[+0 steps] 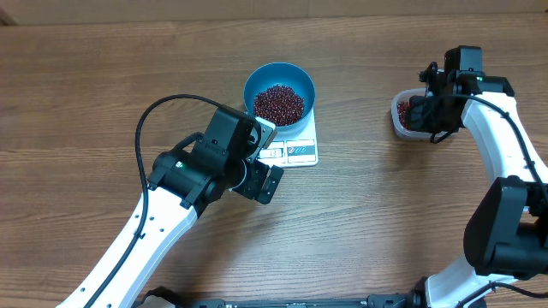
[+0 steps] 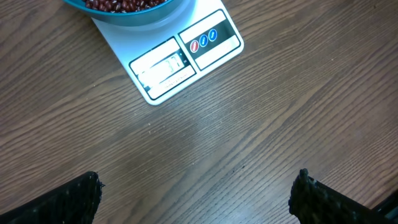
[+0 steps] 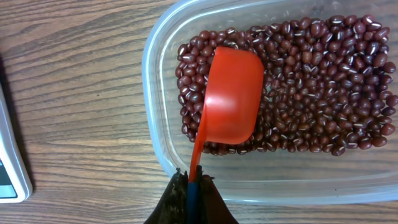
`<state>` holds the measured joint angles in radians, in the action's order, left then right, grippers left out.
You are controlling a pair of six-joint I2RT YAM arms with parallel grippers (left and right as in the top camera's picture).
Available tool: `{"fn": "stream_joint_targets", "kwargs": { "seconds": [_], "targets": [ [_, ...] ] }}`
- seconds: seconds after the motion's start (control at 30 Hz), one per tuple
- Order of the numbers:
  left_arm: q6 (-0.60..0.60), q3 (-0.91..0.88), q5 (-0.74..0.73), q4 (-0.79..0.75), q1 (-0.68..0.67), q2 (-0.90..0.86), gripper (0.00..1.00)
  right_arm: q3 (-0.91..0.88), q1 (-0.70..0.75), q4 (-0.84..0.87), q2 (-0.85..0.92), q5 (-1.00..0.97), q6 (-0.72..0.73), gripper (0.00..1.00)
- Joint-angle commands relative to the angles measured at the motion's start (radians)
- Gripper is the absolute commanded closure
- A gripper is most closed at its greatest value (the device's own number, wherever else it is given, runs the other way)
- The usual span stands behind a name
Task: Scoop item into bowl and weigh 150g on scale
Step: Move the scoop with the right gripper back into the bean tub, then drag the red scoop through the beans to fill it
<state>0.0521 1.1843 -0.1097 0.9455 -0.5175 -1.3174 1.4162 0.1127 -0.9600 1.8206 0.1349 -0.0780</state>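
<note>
The blue bowl [image 1: 279, 92] holds a heap of dark red beans [image 1: 278, 104] and stands on the white scale [image 1: 298, 151]. In the left wrist view the bowl's rim [image 2: 134, 14] and the scale's display edge [image 2: 186, 56] lie at the top. My left gripper [image 2: 198, 190] hovers open over bare wood just in front of the scale, its fingers [image 2: 78, 200] wide apart and empty. My right gripper [image 3: 194, 183] is shut on the handle of a red scoop [image 3: 233, 102]. The scoop's cup rests on the beans [image 3: 323, 93] inside a clear tub [image 3: 157, 134].
The clear tub [image 1: 399, 118] sits at the right of the table, well apart from the scale, with my right gripper [image 1: 421, 109] over it. A corner of the scale [image 3: 11, 165] shows at the left of the right wrist view. Wood table [image 1: 385, 214] lies between the arms.
</note>
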Motion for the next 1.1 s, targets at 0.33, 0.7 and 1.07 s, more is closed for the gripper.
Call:
{"fn": "stream_joint_targets", "kwargs": {
  "seconds": [0.33, 0.7, 1.07],
  "targets": [
    [0.0, 0.002, -0.011, -0.003, -0.005, 0.003, 0.0, 0.033, 0.039, -0.014, -0.053, 0.131, 0.008, 0.96],
    [0.0, 0.002, -0.011, -0.004, -0.005, 0.003, 0.0, 0.032, 0.153, -0.014, -0.053, 0.343, 0.017, 0.96],
    [0.0, 0.002, -0.011, -0.004, -0.005, 0.003, 0.0, 0.032, 0.201, -0.019, -0.053, 0.354, 0.025, 0.97]
  ]
}}
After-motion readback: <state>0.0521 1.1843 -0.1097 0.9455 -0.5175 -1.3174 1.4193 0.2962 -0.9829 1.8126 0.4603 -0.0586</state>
